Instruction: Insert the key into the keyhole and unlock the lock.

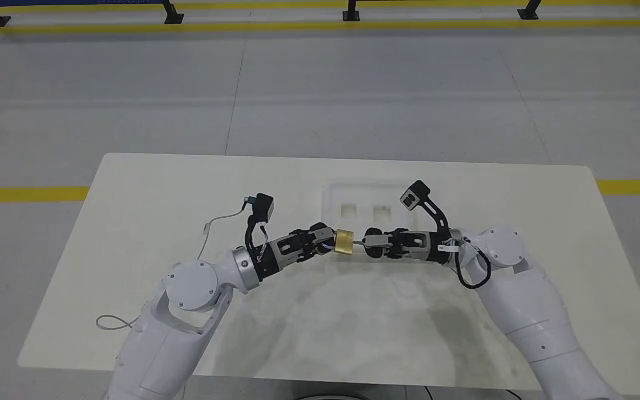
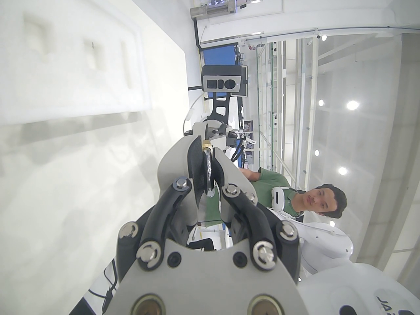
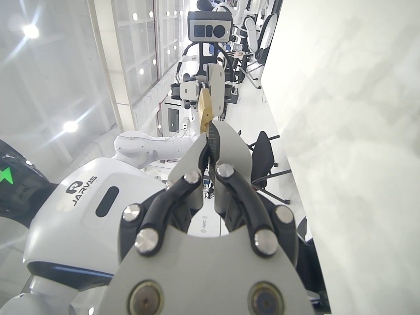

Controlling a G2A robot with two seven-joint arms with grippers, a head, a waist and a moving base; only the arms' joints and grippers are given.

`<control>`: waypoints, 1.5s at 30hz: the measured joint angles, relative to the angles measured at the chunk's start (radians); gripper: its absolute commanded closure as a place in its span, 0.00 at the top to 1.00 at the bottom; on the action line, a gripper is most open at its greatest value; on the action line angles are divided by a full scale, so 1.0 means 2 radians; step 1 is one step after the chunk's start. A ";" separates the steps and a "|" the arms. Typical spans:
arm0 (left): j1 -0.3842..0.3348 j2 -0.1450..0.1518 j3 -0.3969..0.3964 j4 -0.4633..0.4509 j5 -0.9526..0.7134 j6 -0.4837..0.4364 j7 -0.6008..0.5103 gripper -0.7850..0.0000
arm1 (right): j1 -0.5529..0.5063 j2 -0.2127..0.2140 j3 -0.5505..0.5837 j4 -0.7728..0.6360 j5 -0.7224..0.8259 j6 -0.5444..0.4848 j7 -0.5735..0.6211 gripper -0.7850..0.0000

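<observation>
Lock [image 1: 344,241] held above mid-tabletop [image 1: 150,230], on the near side of the white foam tray [image 1: 335,192]. Left gripper [image 1: 329,239] clamped on its shackle end. Right gripper [image 1: 361,243] pinched on the key [image 3: 205,129], mostly hidden, at the lock's opposite end.

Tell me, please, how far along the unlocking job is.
Done: the left gripper is shut on the brass padlock's shackle, the right gripper on the key, both held above the table. In hand: key meets padlock; insertion cannot be confirmed. Still to do: turning the key to unlock.
</observation>
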 measured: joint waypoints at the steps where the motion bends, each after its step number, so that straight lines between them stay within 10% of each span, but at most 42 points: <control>1: 0.000 0.000 0.000 0.000 0.000 0.000 0.000 0.00 | 0.000 0.000 0.000 0.000 0.000 0.000 0.000 0.00; 45: -0.005 0.002 0.006 0.004 0.004 0.001 0.020 0.00 | 0.012 0.008 0.004 -0.006 -0.026 -0.019 -0.007 0.00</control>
